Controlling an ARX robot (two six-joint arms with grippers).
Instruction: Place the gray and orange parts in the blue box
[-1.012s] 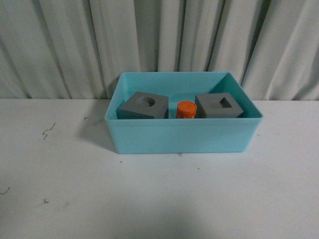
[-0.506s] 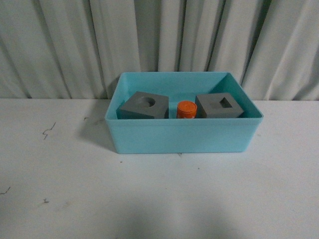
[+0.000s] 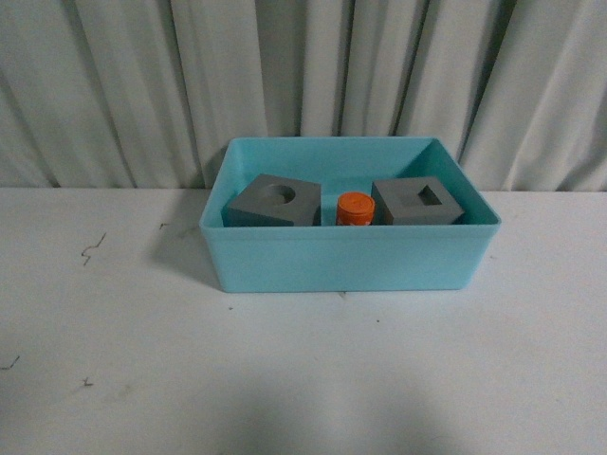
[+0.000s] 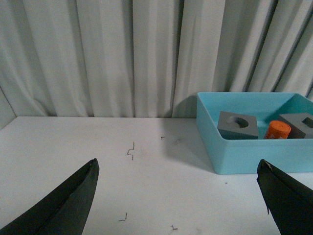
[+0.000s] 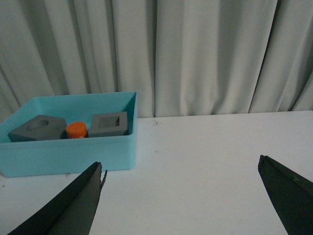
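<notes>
The blue box (image 3: 346,261) stands on the white table, mid-back in the front view. Inside it lie a gray cube with a round recess (image 3: 273,201), an orange cylinder (image 3: 356,209) and a gray cube with a square recess (image 3: 417,201). Both arms are out of the front view. My left gripper (image 4: 177,166) hangs open over bare table, with the blue box (image 4: 254,152) and its parts ahead of it to one side. My right gripper (image 5: 180,169) is open too, empty, with the blue box (image 5: 68,154) off to its other side.
A pleated grey-white curtain (image 3: 303,85) closes off the back of the table. Small dark scuff marks (image 3: 92,248) dot the white tabletop (image 3: 303,379) left of the box.
</notes>
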